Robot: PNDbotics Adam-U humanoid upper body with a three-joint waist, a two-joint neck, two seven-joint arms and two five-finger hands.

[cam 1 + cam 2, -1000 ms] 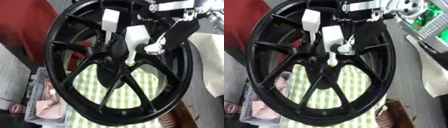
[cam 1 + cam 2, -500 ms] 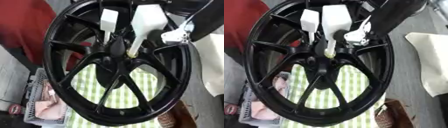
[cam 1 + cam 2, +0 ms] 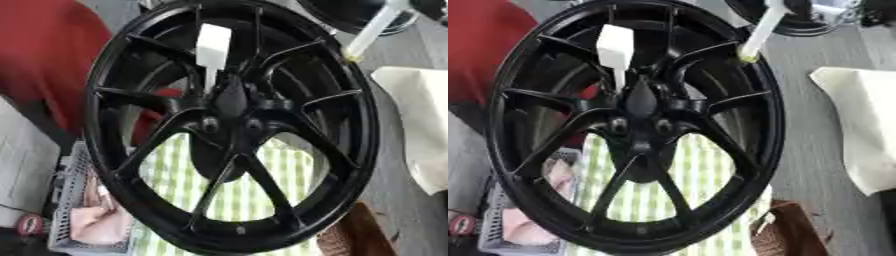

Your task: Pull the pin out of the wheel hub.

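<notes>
The black wheel hub (image 3: pixel 232 127) stands tilted on edge, filling most of the view. One white pin (image 3: pixel 212 52) still sits in it, its block head above the centre and its thin shaft running down toward the bolt holes. A second white pin (image 3: pixel 761 31) hangs clear of the rim at the hub's upper right — open floor lies beyond it. The hand holding it is cut off at the top edge; I cannot tell its fingers' state. A green checked cloth (image 3: pixel 219 187) shows behind the lower spokes.

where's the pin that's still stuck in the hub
The white pin stands in the upper middle of the black wheel, its thin stem running down to the hub centre. A second white pin is at the upper right, beside the rim.
</notes>
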